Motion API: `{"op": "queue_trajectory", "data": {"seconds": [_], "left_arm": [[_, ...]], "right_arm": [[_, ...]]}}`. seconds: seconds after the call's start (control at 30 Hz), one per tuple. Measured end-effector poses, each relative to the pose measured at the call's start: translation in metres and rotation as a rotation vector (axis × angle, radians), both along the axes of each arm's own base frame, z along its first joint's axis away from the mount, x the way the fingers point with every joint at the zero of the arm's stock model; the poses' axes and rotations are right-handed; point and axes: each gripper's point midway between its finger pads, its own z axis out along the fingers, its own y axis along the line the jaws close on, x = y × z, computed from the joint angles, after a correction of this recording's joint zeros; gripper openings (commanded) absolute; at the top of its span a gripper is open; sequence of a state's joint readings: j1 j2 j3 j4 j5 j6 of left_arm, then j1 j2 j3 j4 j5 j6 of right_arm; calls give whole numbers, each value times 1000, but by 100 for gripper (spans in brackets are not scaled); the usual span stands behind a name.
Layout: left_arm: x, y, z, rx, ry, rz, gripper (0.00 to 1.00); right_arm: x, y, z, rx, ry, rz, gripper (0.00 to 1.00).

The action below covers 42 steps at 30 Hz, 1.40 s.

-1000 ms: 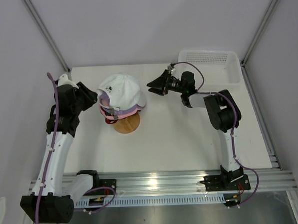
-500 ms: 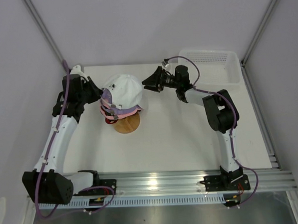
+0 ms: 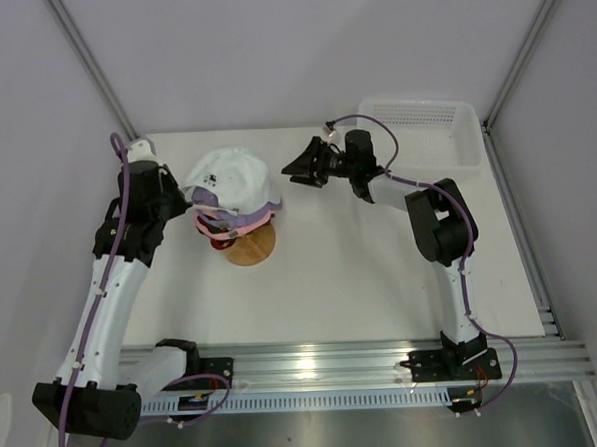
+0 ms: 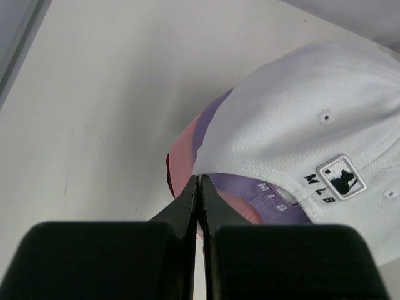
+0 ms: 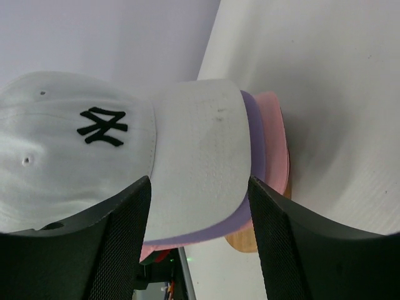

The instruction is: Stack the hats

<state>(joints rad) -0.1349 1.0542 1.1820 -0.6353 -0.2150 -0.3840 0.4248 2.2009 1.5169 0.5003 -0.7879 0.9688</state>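
White arms (image 3: 105, 309), black joints, purple cables (image 3: 469, 297)

White fabric baseball cap (image 3: 231, 179) on top of the pile nudged slightly left, left gripper (image 3: 186, 196) still against the pile's left edge, left elbow swung outward, right gripper (image 3: 290, 169) advanced slightly left toward the brims.

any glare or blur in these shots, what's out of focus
Top external: sharp throughout, bright glare on the metal rail. Left wrist: left fingers dark and soft-edged, white cap crisp. Right wrist: right fingers slightly blurred, cap logo sharp.
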Motion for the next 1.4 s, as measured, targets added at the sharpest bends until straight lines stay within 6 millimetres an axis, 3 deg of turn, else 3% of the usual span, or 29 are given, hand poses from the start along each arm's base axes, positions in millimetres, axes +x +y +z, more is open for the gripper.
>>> {"op": "queue_trajectory", "data": {"seconds": [0.2,0.37,0.5,0.83,1.13,1.4], "left_arm": [[-3,-2,-31,10,98,-9,1],[-9,-9,-89,7,248,-16,1],[-21,-14,-115,-52,261,-2,1],[-35,-22,-110,-132,186,-15,7],[-38,-27,-111,-142,200,-47,13],[-40,-31,-109,-141,207,-79,14]], "right_arm": [[1,11,-2,-8,-9,8,66],[1,15,-17,-19,17,6,65],[4,16,-25,-18,41,-9,65],[12,15,-21,-1,43,-46,63],[22,16,3,109,53,-104,61],[17,18,-10,148,157,-174,59]]}}
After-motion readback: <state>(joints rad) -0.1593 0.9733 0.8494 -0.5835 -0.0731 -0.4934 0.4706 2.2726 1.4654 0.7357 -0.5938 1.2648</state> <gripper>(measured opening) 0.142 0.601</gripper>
